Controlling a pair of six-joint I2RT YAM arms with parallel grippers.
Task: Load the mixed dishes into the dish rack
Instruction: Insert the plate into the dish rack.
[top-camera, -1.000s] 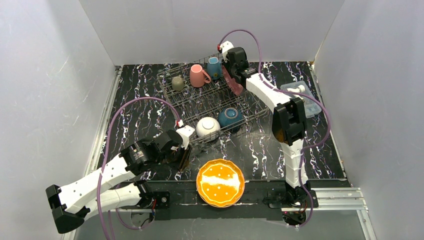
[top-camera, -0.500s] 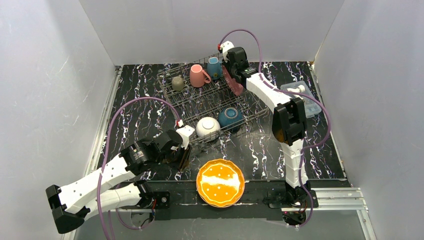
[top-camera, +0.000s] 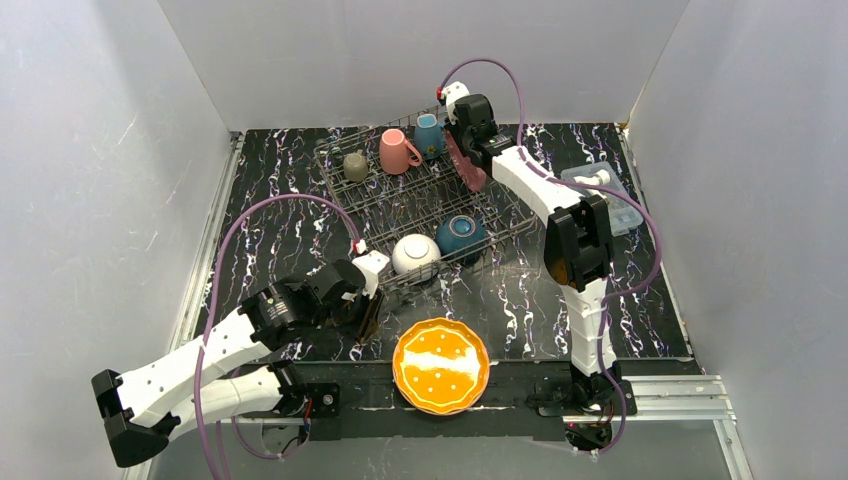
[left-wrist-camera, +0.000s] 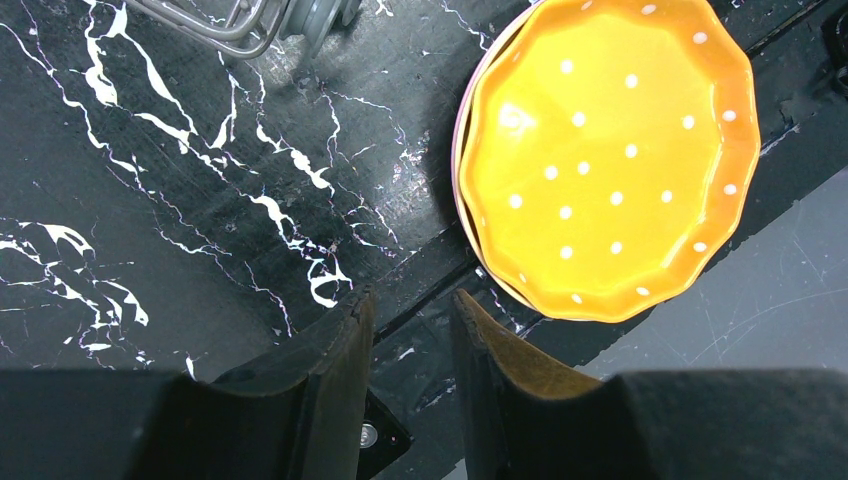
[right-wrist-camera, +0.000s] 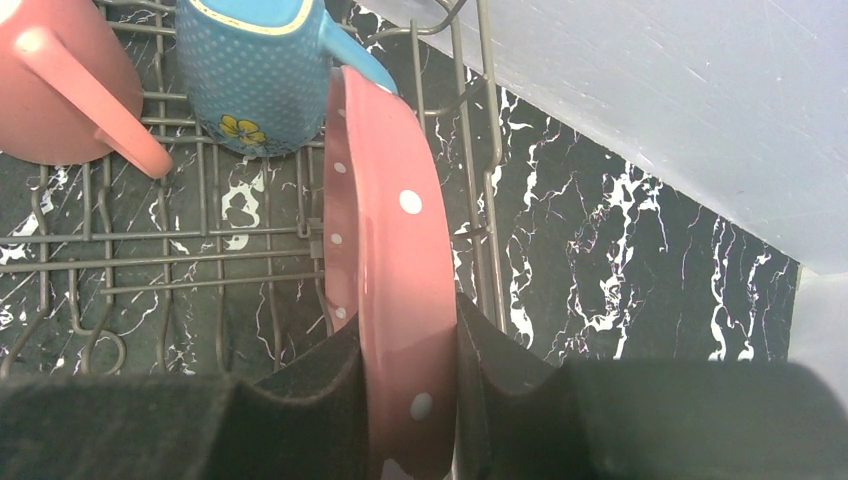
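Only the pale rim of a second plate peeks from under the orange dotted plate; we cannot make out its colour. In the dish rack we count three mugs: grey-olive mug, pink mug and blue mug. There are two bowls, a white bowl and a teal bowl. The right gripper has its jaws clamped on a pink dotted plate, on edge beside the blue mug. The left gripper has its jaws slightly apart and empty, near the orange plate at the worktop edge.

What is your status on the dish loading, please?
Right gripper shut on pink plate, on edge in rack. Left gripper open, empty, beside orange plate. Blue mug close beside pink plate.
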